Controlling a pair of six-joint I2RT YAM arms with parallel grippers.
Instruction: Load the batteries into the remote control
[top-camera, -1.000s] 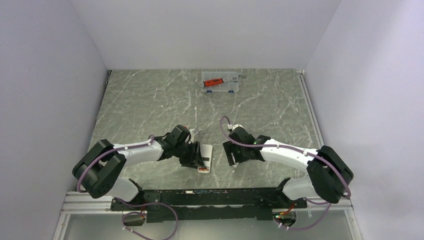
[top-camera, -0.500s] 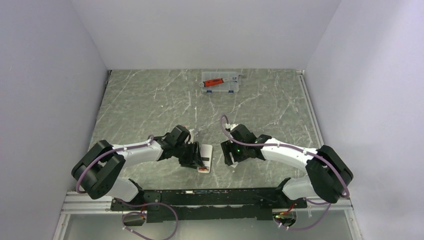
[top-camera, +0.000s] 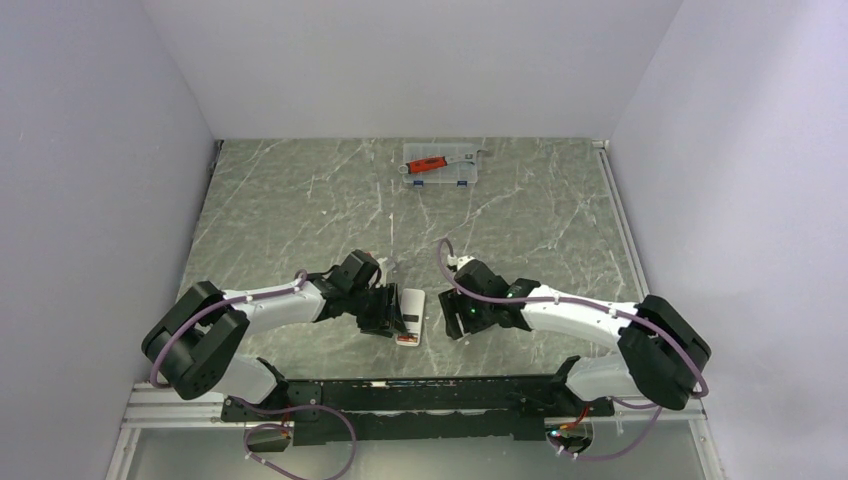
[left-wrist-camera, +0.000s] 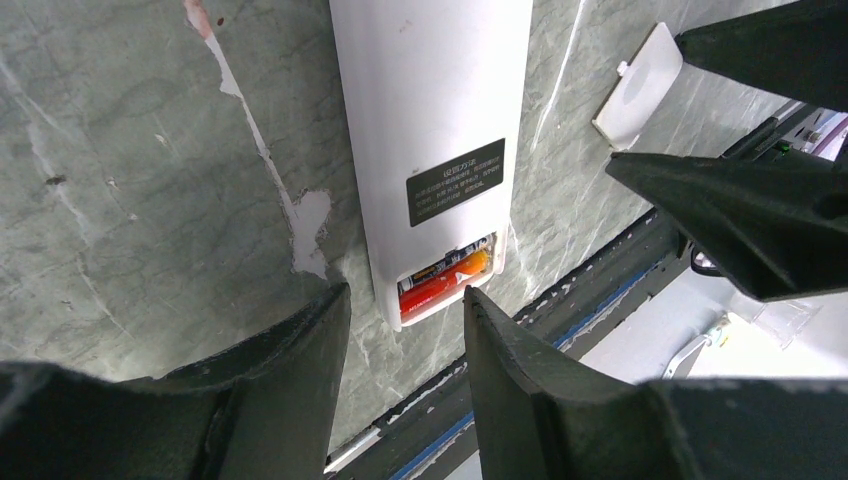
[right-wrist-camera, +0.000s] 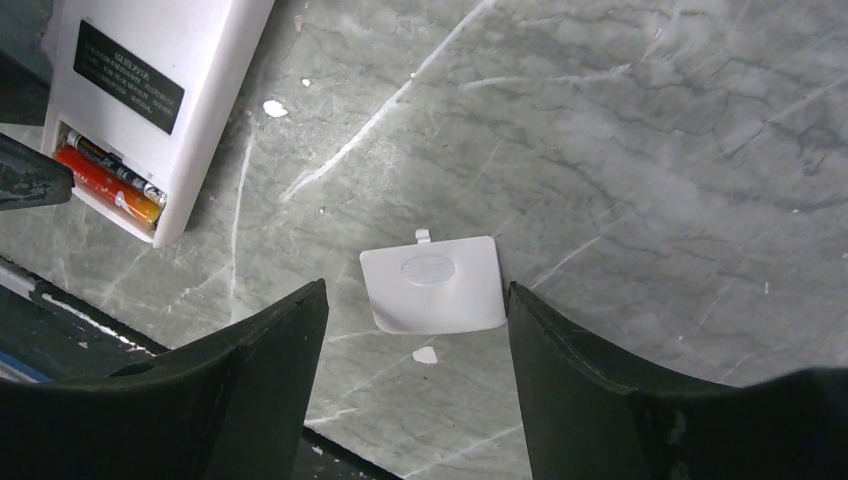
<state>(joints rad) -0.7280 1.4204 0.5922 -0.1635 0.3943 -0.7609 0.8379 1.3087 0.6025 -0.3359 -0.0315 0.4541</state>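
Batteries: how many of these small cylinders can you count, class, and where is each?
2. Both lie side by side in the open recess of the white rectangular remote control: the red-orange battery nearest its end, the dark battery towards the black label. No others show.

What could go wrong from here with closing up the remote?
1. The small white square plastic cover lies flat on the grey marbled table between the right gripper's open jaws; being thin, it may skid or slip out on closing.
2. The two batteries sit exposed in the white rectangular remote control's open recess, with the left gripper crowding that end; a bump could dislodge them.
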